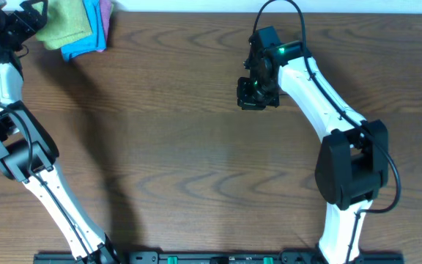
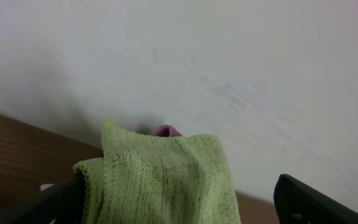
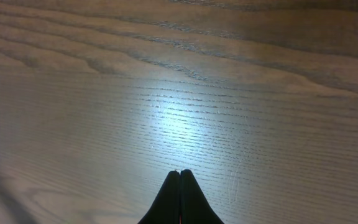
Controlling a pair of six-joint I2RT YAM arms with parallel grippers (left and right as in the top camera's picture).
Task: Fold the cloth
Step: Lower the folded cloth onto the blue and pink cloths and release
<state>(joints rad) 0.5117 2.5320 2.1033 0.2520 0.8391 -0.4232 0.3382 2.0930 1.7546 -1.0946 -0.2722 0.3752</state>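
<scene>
At the far left corner of the desk [image 1: 196, 161], the cloth [image 2: 166, 180] lies between the spread left fingers [image 2: 319, 200]; the right fingers [image 3: 180, 199] are pressed together. Grip one edge only, clear of the blue cloth [image 1: 86, 42].

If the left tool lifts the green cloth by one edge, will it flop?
Probably flops: the green cloth lies in soft rounded folds. Likely light, with a nubby weave that should grip rather than slip. It may drag the blue cloth it overlaps.
</scene>
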